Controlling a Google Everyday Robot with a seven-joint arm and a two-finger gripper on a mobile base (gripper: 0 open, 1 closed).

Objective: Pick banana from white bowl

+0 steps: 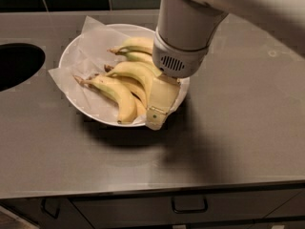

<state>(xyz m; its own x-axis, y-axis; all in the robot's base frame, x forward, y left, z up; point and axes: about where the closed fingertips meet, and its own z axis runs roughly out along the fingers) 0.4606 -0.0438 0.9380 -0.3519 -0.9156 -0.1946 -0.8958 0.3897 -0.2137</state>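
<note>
A white bowl [71,56] lined with crumpled white paper sits on the grey counter at left centre. Several yellow bananas [116,87] lie in it, stems pointing left. My gripper [159,106] hangs from the big white arm over the bowl's right rim, its cream finger reaching down beside the right ends of the bananas. Only one finger shows; the arm hides the rest and part of the bowl.
A dark round sink opening [16,63] is cut into the counter at the far left. Dark wall tiles run along the back. The counter's front edge and a drawer handle [189,205] are below.
</note>
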